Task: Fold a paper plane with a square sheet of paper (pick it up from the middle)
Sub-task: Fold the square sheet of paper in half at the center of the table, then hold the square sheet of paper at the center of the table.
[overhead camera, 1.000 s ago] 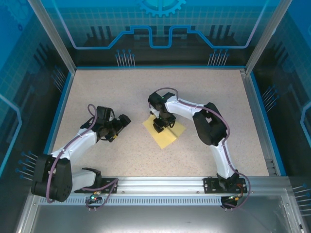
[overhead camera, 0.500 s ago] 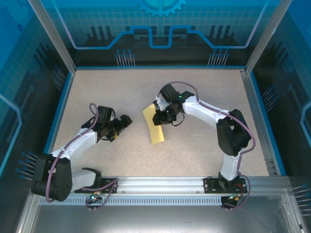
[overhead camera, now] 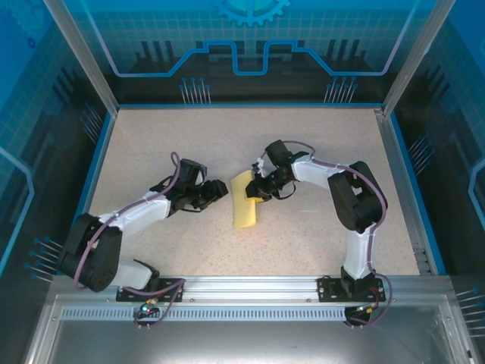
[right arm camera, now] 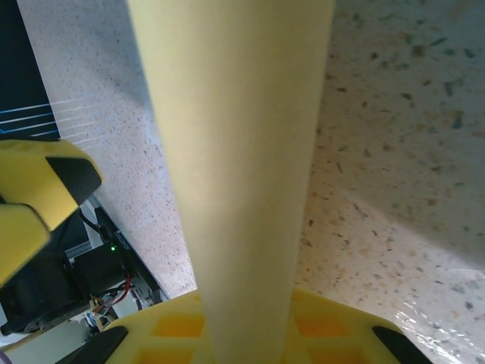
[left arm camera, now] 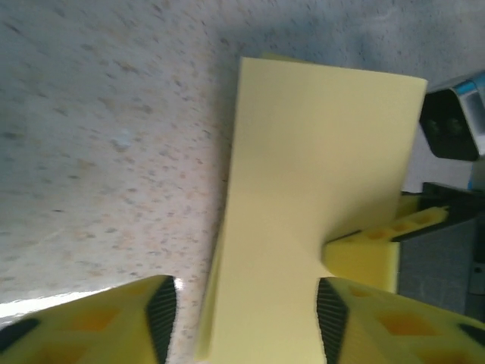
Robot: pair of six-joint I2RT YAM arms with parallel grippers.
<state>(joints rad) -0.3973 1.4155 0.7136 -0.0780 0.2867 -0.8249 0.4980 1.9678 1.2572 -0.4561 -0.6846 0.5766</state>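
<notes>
The thin, pale yellow square sheet of paper [overhead camera: 244,203] was held up over the middle of the speckled beige tabletop [overhead camera: 174,136] and was bent over into a long, narrow hump. It could not be told if its low end was touching the tabletop. The right claw [overhead camera: 261,189] was clamped on the sheet at about its middle. The left claw [overhead camera: 217,191] was just beside the sheet on the other side, with its jaws apart. From the left wrist camera the sheet was seen in the gap between the two black-tipped fingers [left arm camera: 161,317], not yet pinched. The step in hand was judged to be the first fold, with most of the plane not yet made. To do it well, the sheet would need to be kept tight in the right claw so that it could not slip. The two loose edges would need to be lined up before anything was squeezed. The left claw would need to be closed softly on the bend, since thin paper is easily crumpled or torn. No box, bowl or tray was seen, so the sheet was inside nothing.
</notes>
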